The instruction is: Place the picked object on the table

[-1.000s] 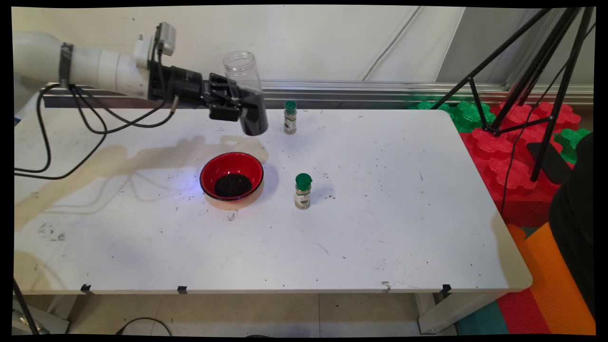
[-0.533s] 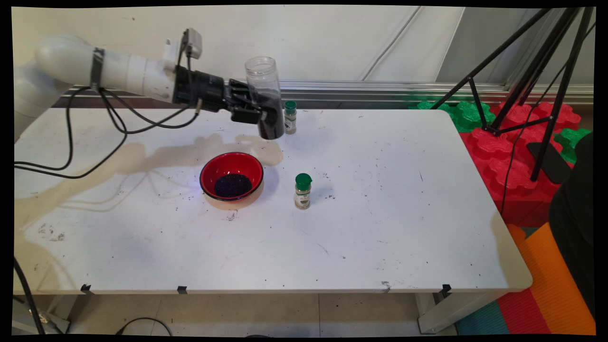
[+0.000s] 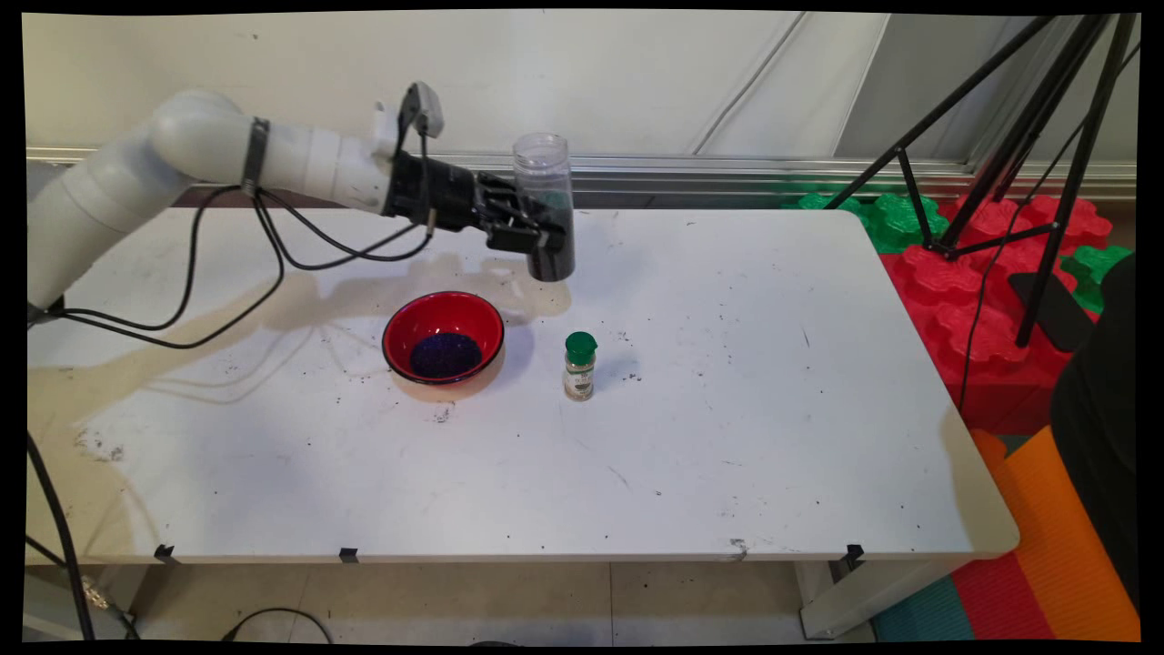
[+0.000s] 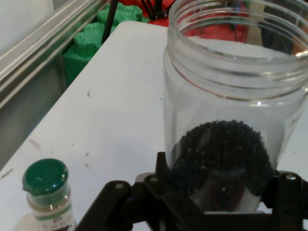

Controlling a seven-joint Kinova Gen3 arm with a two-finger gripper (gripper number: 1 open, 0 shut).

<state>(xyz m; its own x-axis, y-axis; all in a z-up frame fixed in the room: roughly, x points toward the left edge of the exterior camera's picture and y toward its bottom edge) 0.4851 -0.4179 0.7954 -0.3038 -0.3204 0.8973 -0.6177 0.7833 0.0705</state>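
My gripper [image 3: 536,238] is shut on a clear plastic jar [image 3: 546,205] with no lid, held upright above the table's far middle. Dark grains fill the jar's lower part. In the hand view the jar [image 4: 231,120] stands between my fingers [image 4: 163,173], its open mouth at the top. A small spice bottle with a green cap [image 4: 47,192] stands on the table just beside the jar; in the main view the jar hides it. A red bowl [image 3: 443,337] with dark grains in it sits below and left of the jar. A second green-capped spice bottle [image 3: 579,366] stands right of the bowl.
Black cables [image 3: 227,273] hang from the arm over the table's left part. Beyond the table's right edge lie red and green foam blocks [image 3: 982,273] and a black tripod [image 3: 1028,136]. Dark crumbs dot the white table [image 3: 727,409].
The arm has carried the jar to the right and slightly down, from left of the far spice bottle to in front of it. The bowl and the near bottle have not moved.
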